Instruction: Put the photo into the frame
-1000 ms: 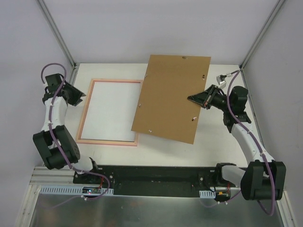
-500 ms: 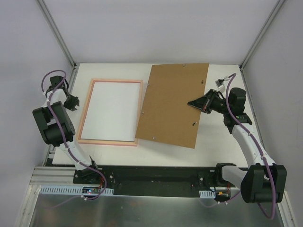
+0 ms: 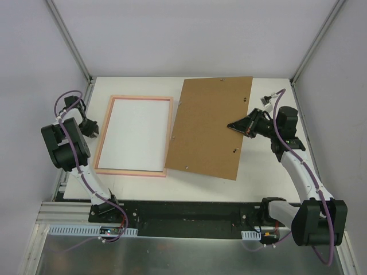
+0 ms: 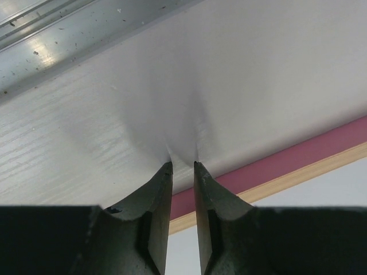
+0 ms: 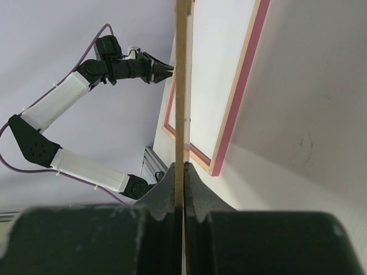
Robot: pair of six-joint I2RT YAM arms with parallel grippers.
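Observation:
The frame [image 3: 103, 137] lies flat at the table's left, its pink edge showing in the left wrist view [image 4: 287, 163] and the right wrist view [image 5: 241, 91]. A white sheet [image 3: 137, 134] fills its opening; it looks like the photo's white back, and no printed side shows. My right gripper [image 3: 230, 125] is shut on the right part of the brown backing board [image 3: 209, 129] and holds it tilted; the board appears edge-on between the jaws [image 5: 182, 86]. Its left edge overlaps the frame's right side. My left gripper [image 3: 90, 127] hovers just left of the frame, jaws a narrow gap apart and empty [image 4: 182, 165].
A metal rail [image 4: 57, 34] runs along the table's left edge, close behind my left gripper. Enclosure walls and corner posts [image 3: 69, 40] surround the table. My left arm [image 5: 114, 63] shows beyond the board in the right wrist view.
The board has swung squarer and shifted right, uncovering more of the frame's right side. My left arm has folded back, and its gripper now sits lower beside the frame's left edge.

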